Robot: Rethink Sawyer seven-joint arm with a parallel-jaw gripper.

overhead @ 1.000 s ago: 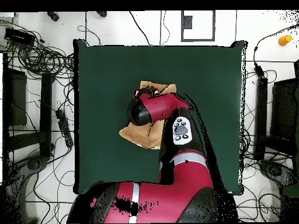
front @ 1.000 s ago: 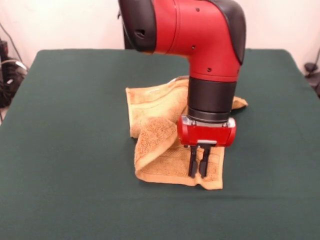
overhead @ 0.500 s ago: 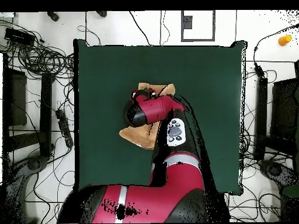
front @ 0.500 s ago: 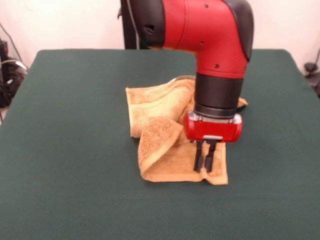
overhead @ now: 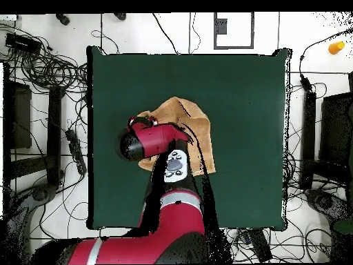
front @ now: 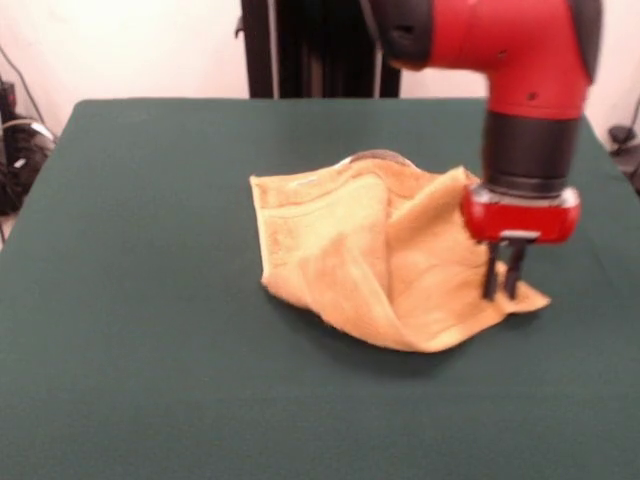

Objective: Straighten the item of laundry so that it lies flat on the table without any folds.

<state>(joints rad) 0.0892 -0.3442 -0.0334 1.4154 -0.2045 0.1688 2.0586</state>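
The orange-tan towel [front: 370, 250] lies rumpled in the middle of the dark green table [front: 150, 300]. Its left part is fairly flat, and a raised fold runs down its middle to the near edge. My gripper [front: 503, 280] points down at a slant at the towel's right corner, fingers close together and shut on that corner, which stays low on the table. In the overhead view the towel [overhead: 189, 117] spreads beside the red arm [overhead: 152, 141], which hides the gripper and part of the cloth. A white panel shows on the arm.
The table [overhead: 241, 83] extends far beyond the towel on all sides. The black pedestal [front: 300, 50] stands at the far edge. Cables and dark equipment [overhead: 41, 69] lie on the floor around the table, and a small orange object [overhead: 336, 47] lies off its corner.
My gripper has moved to the right in the front view, dragging the towel's corner with it. The folded-over flap has opened out and the towel now spreads wider.
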